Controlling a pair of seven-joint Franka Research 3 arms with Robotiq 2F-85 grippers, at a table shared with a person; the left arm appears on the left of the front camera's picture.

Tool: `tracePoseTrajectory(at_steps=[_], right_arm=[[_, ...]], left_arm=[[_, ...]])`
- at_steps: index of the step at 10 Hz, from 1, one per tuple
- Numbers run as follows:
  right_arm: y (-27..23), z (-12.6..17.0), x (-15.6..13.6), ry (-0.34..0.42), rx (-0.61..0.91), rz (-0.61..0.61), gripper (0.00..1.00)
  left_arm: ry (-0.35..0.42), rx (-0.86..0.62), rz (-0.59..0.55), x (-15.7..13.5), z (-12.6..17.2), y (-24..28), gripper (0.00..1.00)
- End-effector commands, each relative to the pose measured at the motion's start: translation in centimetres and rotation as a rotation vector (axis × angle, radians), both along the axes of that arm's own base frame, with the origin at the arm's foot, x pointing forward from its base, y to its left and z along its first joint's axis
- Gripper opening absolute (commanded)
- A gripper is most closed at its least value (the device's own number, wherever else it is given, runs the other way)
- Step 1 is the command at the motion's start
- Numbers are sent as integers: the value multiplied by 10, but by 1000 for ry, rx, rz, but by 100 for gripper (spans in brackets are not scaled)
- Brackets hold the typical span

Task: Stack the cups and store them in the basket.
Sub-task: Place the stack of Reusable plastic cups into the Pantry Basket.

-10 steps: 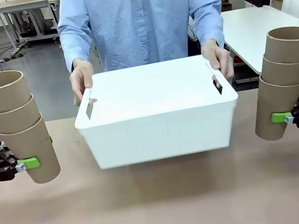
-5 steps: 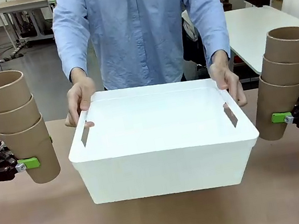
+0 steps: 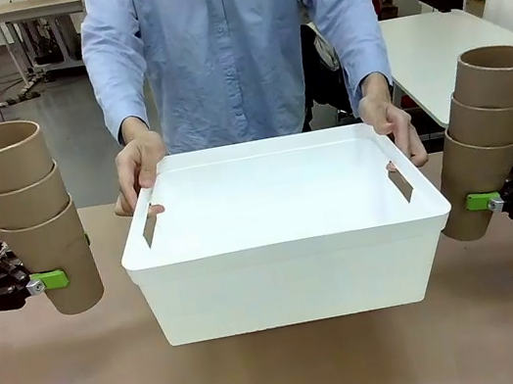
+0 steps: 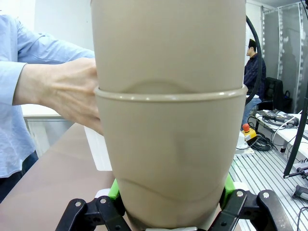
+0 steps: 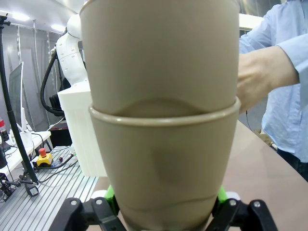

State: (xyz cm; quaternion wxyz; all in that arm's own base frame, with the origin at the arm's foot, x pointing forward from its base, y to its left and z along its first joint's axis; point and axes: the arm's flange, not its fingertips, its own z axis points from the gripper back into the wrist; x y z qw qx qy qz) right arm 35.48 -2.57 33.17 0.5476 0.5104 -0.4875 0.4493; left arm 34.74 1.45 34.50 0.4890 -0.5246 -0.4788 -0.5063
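Two stacks of three nested brown paper cups hang above the table. My left gripper (image 3: pixel 39 282) is shut on the bottom cup of the left stack (image 3: pixel 27 217); that same stack (image 4: pixel 168 120) shows close up between its green pads. At the right edge my right gripper (image 3: pixel 492 202) is shut on the bottom cup of the right stack (image 3: pixel 487 146), and this stack (image 5: pixel 161 125) fills the middle of the right wrist view. Between them the white basket (image 3: pixel 290 270) is held up above the table with nothing inside, a person's hands (image 3: pixel 138 168) on its far corners.
The person in a light blue shirt stands at the far side, behind the basket. Brown tabletop (image 3: pixel 289 375) lies bare in front of the basket. White tables and lab gear stand in the background.
The person has brought the basket toward my side and still holds it above the table, moving their hands along. Both grippers and their cup stacks have stayed still.
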Motion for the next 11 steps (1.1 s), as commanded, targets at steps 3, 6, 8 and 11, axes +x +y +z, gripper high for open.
tracePoseTrajectory(at_steps=[3, 6, 8, 11], right_arm=[[0, 3, 0, -7, 0, 0, 84], [0, 3, 0, -7, 0, 0, 84], [0, 3, 0, -7, 0, 0, 84], [0, 3, 0, -7, 0, 0, 84]], left_arm=[[-4, -12, -3, 0, 3, -1, 85], [-4, -12, -3, 0, 3, -1, 85], [-4, -12, -3, 0, 3, -1, 85], [-4, -12, -3, 0, 3, -1, 85]])
